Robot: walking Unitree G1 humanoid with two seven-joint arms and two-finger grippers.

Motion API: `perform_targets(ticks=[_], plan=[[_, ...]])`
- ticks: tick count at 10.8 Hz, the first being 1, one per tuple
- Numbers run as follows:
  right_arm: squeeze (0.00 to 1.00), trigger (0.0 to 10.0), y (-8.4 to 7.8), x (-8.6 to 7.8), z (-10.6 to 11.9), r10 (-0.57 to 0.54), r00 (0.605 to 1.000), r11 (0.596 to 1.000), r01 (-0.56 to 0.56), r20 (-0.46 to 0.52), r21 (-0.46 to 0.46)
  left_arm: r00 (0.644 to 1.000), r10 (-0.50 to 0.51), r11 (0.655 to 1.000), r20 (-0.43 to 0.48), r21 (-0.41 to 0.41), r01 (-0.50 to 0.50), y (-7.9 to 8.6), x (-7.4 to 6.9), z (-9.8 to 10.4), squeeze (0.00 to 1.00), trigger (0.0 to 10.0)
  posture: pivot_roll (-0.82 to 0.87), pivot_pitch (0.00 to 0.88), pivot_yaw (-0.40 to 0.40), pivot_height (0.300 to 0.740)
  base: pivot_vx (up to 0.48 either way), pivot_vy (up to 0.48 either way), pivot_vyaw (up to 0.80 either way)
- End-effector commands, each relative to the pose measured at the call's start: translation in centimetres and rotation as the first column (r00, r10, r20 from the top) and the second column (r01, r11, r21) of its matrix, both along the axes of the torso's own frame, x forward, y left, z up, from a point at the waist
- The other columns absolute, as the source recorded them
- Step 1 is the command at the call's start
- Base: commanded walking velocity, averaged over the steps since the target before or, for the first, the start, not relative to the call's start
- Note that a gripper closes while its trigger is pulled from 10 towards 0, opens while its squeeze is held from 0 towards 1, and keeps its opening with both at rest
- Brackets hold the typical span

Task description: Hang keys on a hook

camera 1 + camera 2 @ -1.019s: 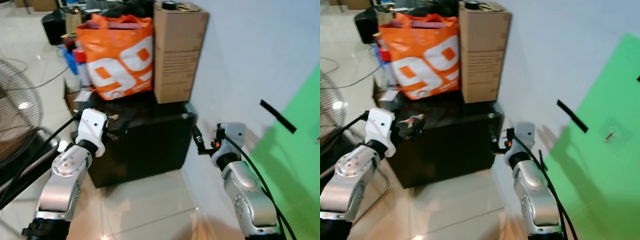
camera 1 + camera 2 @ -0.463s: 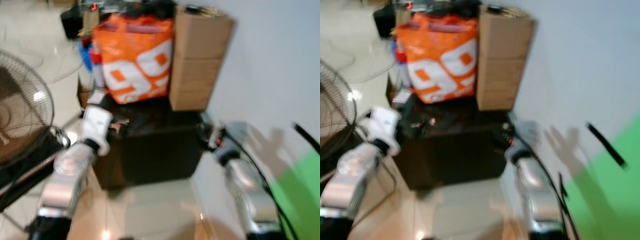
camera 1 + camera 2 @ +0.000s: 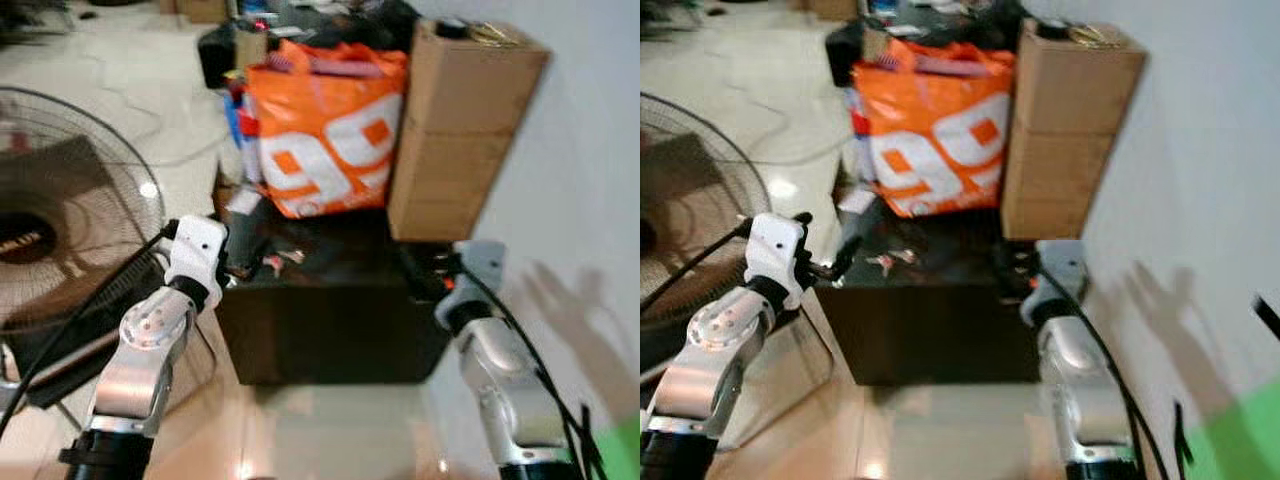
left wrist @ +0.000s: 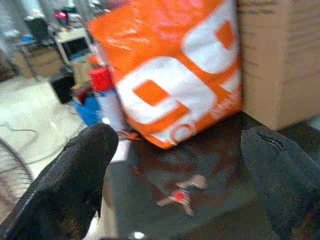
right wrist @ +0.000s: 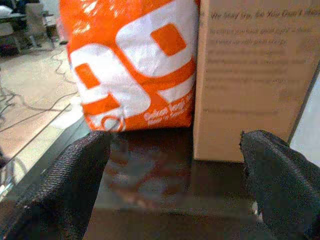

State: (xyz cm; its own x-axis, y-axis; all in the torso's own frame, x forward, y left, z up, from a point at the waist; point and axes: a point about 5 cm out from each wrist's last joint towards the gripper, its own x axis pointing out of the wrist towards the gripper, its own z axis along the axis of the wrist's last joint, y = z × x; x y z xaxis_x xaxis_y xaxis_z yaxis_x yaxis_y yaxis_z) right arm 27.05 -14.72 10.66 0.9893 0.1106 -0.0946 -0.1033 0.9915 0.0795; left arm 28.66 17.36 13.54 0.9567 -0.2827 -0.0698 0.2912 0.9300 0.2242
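Note:
The keys [image 3: 283, 260], with a small red tag, lie on the glossy top of a low black cabinet [image 3: 330, 320]. In the left wrist view the keys [image 4: 179, 196] sit just beyond and between my fingers. My left gripper [image 3: 243, 264] is open and hovers at the cabinet's left edge, a short way from the keys. My right gripper [image 3: 420, 272] is open at the cabinet's right edge, near the wall. In the right wrist view its fingers [image 5: 75, 175] frame the cabinet top, with nothing between them.
An orange bag [image 3: 325, 135] and a tall cardboard box [image 3: 460, 130] stand at the back of the cabinet. A floor fan [image 3: 60, 210] is at my left. The white wall runs along the right, with a green panel [image 3: 1230, 440] low down.
The camera has swung left: the cabinet, bag and fan shifted right in view and most of the green panel left the frame. Both arms have moved and turned slightly, fingers open.

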Motion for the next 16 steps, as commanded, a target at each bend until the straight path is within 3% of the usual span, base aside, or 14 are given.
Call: perform_targets(ticks=[1, 16], plan=[[1.00, 10.0, 0.35, 0.10, 0.30, 0.003, 1.000, 1.000, -0.003, 0.015, 0.013, 1.000, 0.028, 0.999, 0.012, 0.018, -0.028, 0.52, 0.27, 0.12, 0.00, 10.0, 0.01, 0.000, 0.001, 0.740, 0.259, 0.000, 0.00], [1.00, 10.0, -0.29, -0.37, -0.33, -0.013, 0.999, 1.000, 0.012, -0.033, -0.017, 0.998, -0.055, 0.998, -0.024, 0.011, 0.055, 0.18, 0.27, -0.24, 0.00, 10.0, -0.01, 0.000, 0.013, 0.740, 0.321, 0.000, 0.09]])
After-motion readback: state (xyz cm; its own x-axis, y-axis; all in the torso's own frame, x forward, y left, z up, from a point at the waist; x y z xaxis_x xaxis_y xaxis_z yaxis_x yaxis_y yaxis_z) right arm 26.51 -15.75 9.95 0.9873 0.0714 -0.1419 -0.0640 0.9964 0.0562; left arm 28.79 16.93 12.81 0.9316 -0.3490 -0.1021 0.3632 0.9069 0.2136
